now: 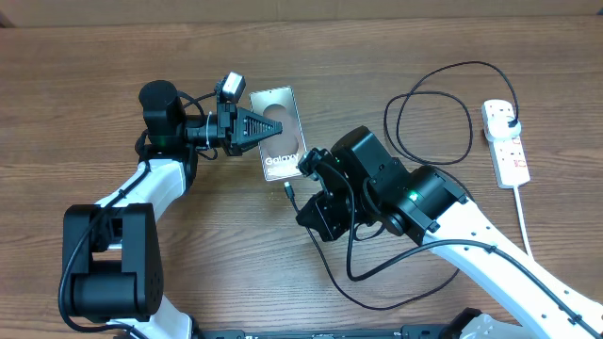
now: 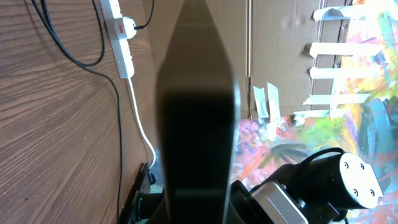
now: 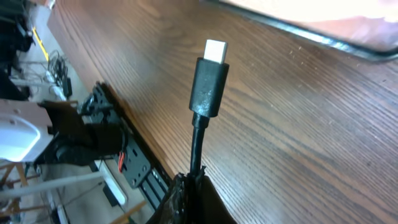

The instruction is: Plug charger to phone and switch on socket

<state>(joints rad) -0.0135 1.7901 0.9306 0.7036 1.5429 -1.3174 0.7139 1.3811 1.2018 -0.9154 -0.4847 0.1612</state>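
- The left gripper (image 1: 256, 125) is turned on its side. From overhead only its upper finger shows, lying across the left edge of the phone (image 1: 287, 141); the finger beneath is hidden.
- In the left wrist view the fingers are one blurred dark mass with no gap, filling the middle of the frame. They read as clamped on the phone, which cannot itself be made out there.
- The right gripper (image 3: 193, 196) is cut off at the bottom edge of its own view, and its fingers are pinched on the charger (image 3: 208, 84) just behind the connector.
- The silver tip (image 3: 216, 50) stands clear of the fingers, above the table (image 1: 113, 56). It points toward the phone's blurred rim at the top right, near it but apart.
- Overhead, the phone lies between the two grippers, its "Galaxy" lettering towards the right one.
- Overhead alone shows the charger's full loop running to the socket (image 1: 509, 151) at the far right, where its white plug is seated.
- The left wrist view shows the socket's red switches, though their position is too small to read, and its white cord (image 2: 140, 124).
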